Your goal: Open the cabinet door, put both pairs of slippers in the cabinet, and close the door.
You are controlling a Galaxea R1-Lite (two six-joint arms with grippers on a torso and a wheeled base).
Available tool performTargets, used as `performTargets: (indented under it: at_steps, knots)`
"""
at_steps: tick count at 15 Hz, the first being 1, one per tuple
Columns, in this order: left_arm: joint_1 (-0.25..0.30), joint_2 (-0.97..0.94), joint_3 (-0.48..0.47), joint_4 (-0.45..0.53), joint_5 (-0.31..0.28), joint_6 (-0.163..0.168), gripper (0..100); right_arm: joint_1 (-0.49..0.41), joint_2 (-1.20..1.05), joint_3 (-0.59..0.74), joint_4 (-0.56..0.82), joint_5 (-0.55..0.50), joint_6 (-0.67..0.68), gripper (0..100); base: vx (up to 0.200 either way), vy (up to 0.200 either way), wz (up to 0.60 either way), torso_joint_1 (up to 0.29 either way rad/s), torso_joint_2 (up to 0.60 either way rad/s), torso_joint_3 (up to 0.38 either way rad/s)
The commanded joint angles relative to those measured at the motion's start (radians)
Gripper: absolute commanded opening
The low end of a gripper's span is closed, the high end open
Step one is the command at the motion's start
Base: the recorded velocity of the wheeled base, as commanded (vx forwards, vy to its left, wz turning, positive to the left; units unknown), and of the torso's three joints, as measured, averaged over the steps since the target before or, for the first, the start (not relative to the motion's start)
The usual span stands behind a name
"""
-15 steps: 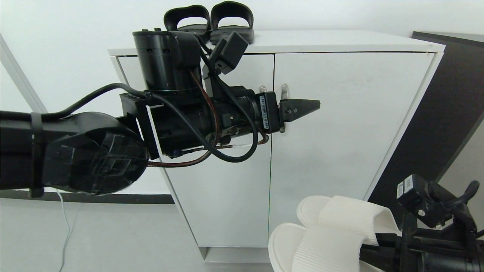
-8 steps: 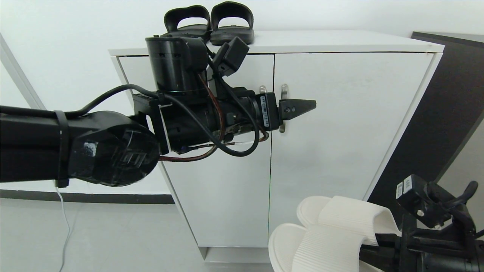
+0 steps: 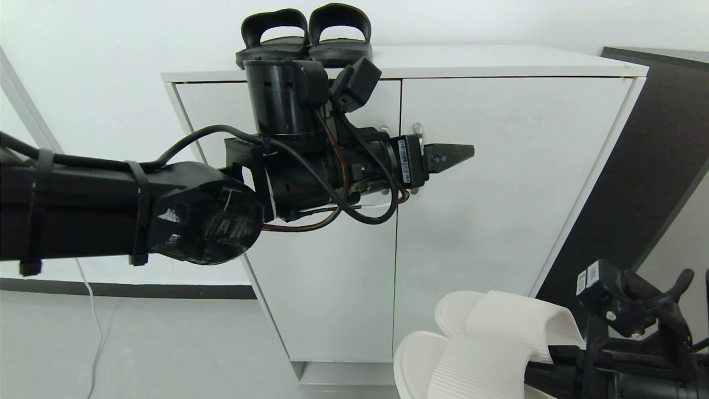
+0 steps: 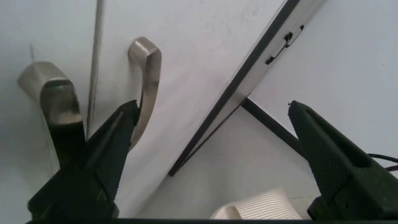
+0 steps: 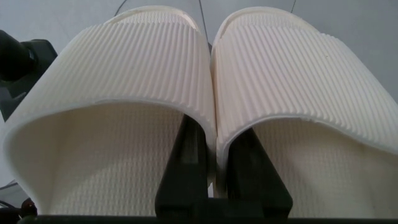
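The left claw [image 3: 461,153] has edged up to the door handle [image 4: 147,68]. Its fingers are apart, the handle just beside one, and the door [image 3: 498,210] is unopened. The right claw [image 5: 216,158] clamps the white slippers [image 3: 487,338]; the black slippers [image 3: 307,33] sit above the left claw.

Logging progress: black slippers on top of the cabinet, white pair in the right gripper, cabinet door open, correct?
No, the head view shows both cabinet doors shut. The black slippers are on top of the cabinet and the right gripper holds the white pair.
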Motion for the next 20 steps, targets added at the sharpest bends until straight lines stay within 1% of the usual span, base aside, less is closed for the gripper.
performTargets:
  at_steps: [1,7,8,9,11,14,17,18,20]
  knots:
    - [0.000,-0.003,0.009,0.001,-0.001,-0.001,0,0.001,0.006,0.005,0.000,0.001,-0.001,0,0.000,0.000,0.00,0.000,0.00,0.000]
    - [-0.005,-0.095,0.104,0.001,-0.001,-0.001,0,0.001,-0.003,0.036,0.001,0.005,-0.017,0,0.000,0.000,0.00,0.000,0.00,0.000]
    - [-0.022,-0.139,0.151,0.001,-0.001,-0.001,0,0.001,-0.009,0.059,0.001,0.027,-0.058,0,0.000,0.000,0.00,0.000,0.00,0.000]
    - [-0.031,-0.150,0.162,0.001,-0.001,-0.001,0,0.001,-0.017,0.065,0.001,0.044,-0.066,0,0.000,0.000,0.00,0.000,0.00,0.000]
    - [-0.060,-0.207,0.210,0.001,-0.001,-0.001,0,0.001,-0.057,0.096,0.004,0.130,-0.098,0,0.000,0.000,0.00,0.000,0.00,0.000]
    - [-0.089,-0.280,0.285,0.001,-0.001,-0.001,0,0.002,-0.068,0.111,0.004,0.140,-0.122,0,0.000,0.000,0.00,0.000,0.00,0.000]
    - [-0.088,-0.348,0.355,0.001,-0.002,0.001,0,0.017,-0.071,0.123,0.004,0.140,-0.138,0,0.000,0.000,0.00,0.000,0.00,0.000]
    - [-0.080,-0.346,0.355,0.001,-0.002,0.001,0,0.019,-0.071,0.125,0.004,0.142,-0.145,0,0.000,0.000,0.00,0.000,0.00,0.000]
    - [-0.043,-0.317,0.338,0.000,-0.014,-0.001,0,0.031,-0.078,0.131,0.004,0.140,-0.145,0,0.000,0.000,0.00,0.000,0.00,0.000]
